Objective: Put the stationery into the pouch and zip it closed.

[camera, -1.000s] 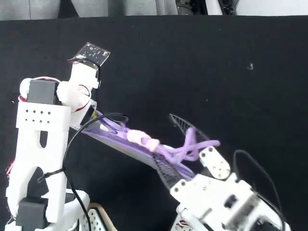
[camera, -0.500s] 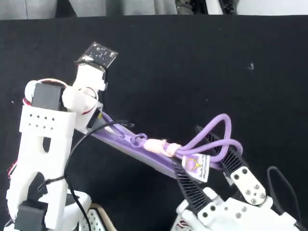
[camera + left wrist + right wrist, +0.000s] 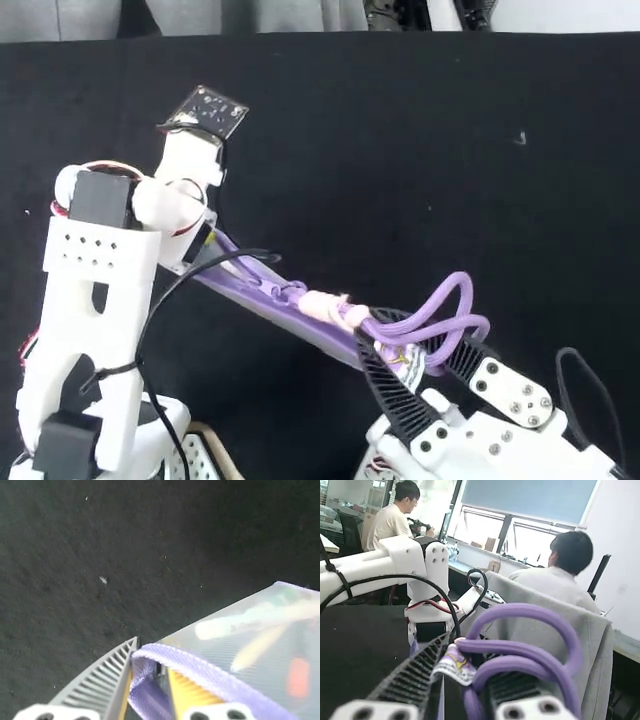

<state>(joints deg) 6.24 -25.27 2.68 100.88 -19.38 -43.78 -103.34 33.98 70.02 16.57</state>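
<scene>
The left end effector [image 3: 150, 662] is clamping one end of the pouch [image 3: 262, 297], raised off the worktop [image 3: 420, 140] with stationery [image 3: 235, 625] inside; the right end effector [image 3: 425, 372] is gripping its pull cord [image 3: 445, 305]. Pulling straight along the pouch against a firm left hold is likely working best. The cord is hiding how far the opening is closed.

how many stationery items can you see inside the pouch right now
3, seen blurred through the clear side of the pouch in the left wrist view: a white pen-like stick, a pale yellow stick beside it, and a red-orange piece apart from both. More may be hidden.
</scene>
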